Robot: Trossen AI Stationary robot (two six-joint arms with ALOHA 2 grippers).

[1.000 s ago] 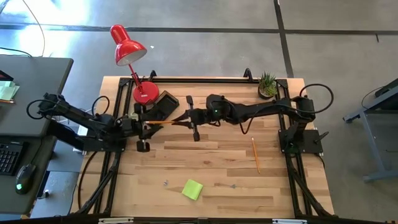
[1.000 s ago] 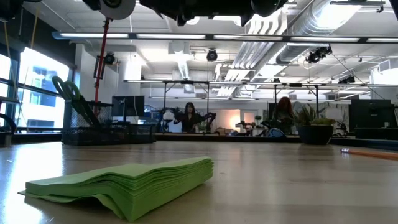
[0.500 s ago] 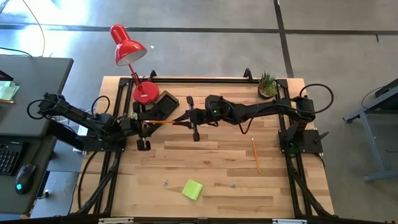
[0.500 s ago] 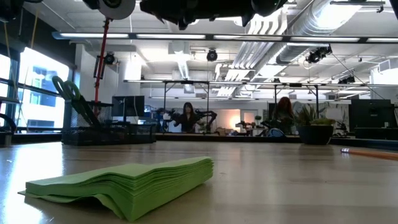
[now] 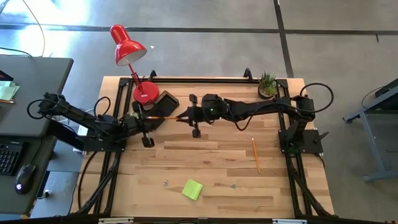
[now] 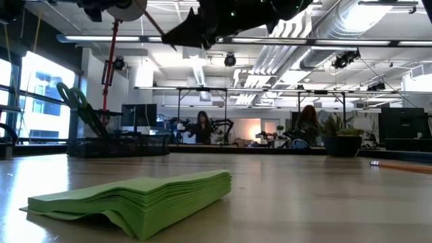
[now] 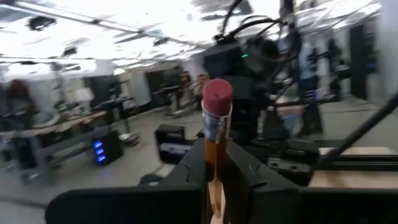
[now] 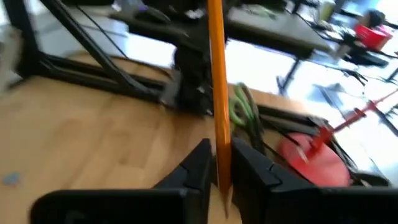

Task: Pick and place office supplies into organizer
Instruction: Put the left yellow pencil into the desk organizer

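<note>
Two robot arms met over the far left of the table with a single orange pencil (image 5: pixel 163 119) spanning the gap between them, its long axis running nearly side to side just in front of the black organizer (image 5: pixel 165 102). The left gripper (image 5: pixel 146 121) had its fingers closed on the eraser end, as its wrist view showed, with the pink eraser standing clear of the dark pads. The right gripper (image 5: pixel 181 116) was starting to open around the shaft at the other end, its wrist camera looking along the pencil toward the red lamp base (image 8: pixel 311 158) and the green-handled scissors (image 8: pixel 239 106) already standing in the tray. Only the left pincer was clamped on the pencil, as the right one was letting go; the organizer lay just behind the pencil, about equally near to both. A second pencil (image 5: pixel 255 154) lay on the right half of the table, well apart and nearer the right arm, while the lime-green sticky-note pad (image 5: pixel 192 189) sat near the front edge.
</note>
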